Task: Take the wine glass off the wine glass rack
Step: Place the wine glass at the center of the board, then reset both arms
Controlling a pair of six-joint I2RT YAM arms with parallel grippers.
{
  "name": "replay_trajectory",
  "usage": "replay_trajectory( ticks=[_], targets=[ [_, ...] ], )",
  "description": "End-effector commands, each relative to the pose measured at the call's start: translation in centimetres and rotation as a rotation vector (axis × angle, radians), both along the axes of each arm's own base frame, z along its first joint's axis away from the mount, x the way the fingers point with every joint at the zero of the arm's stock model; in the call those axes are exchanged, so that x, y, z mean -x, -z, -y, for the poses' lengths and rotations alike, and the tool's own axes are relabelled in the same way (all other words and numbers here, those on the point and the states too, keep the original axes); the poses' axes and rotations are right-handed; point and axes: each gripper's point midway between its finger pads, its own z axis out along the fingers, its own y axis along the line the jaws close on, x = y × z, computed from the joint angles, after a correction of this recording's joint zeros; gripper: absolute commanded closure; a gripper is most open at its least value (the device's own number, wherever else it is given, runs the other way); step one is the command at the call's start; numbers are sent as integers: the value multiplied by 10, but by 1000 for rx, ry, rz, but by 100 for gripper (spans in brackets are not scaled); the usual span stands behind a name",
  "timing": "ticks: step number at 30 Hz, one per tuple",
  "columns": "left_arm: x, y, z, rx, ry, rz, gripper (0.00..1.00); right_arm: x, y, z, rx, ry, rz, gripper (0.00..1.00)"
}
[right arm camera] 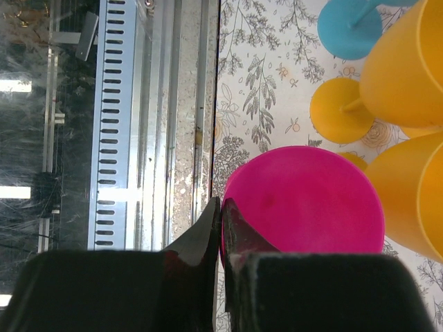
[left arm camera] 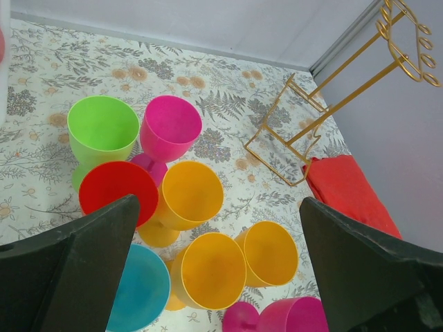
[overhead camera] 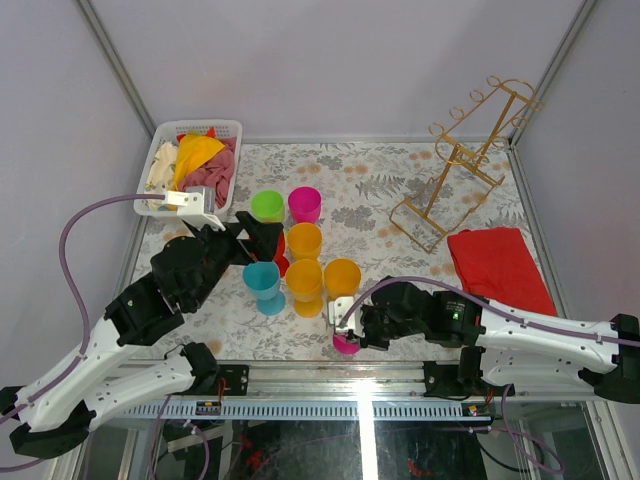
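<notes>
The gold wire wine glass rack stands at the back right of the table with nothing hanging on it. A pink wine glass is at the table's front edge. My right gripper is shut on its rim, one finger inside the bowl and one outside. In the left wrist view this glass looks tilted, its foot beside the bowl. My left gripper hangs open above the cluster of standing glasses, holding nothing.
Several plastic glasses stand mid-table: green, pink, blue, red and three yellow. A white basket of cloths is at the back left. A red cloth lies right of centre. The metal rail runs along the front.
</notes>
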Motion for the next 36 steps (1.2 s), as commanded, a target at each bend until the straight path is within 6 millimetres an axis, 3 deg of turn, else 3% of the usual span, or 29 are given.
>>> replay_trajectory(
  ticks=[1, 5, 12, 18, 22, 27, 30, 34, 36],
  targets=[
    [-3, -8, -2, 34, -23, 16, 0, -6, -8, -8, -48, 5, 45, 94],
    [-2, -8, -1, 30, -17, 15, 0, -10, -16, -11, -76, 23, 60, 78],
    [-1, -7, 1, 33, -3, 11, 0, -16, -55, -19, -214, 60, 92, 54],
    [-1, -4, 8, 14, 22, -7, 0, -29, -116, -20, -380, 130, 168, 45],
    [-1, 0, 17, -7, 60, -15, 0, -66, -161, -12, -493, 354, 259, 30],
    [-8, 6, 26, -57, 95, -20, 0, -121, -214, 10, -456, 675, 412, 13],
    [-19, 12, 27, -74, 143, -35, 0, -153, -231, 24, -387, 848, 496, 6],
    [-41, 10, 6, -8, 113, -57, 0, -205, -236, 51, -394, 1001, 379, 5],
    [-50, 6, -10, 7, 80, -61, 0, -215, -240, 61, -420, 1032, 354, 4]
  ],
)
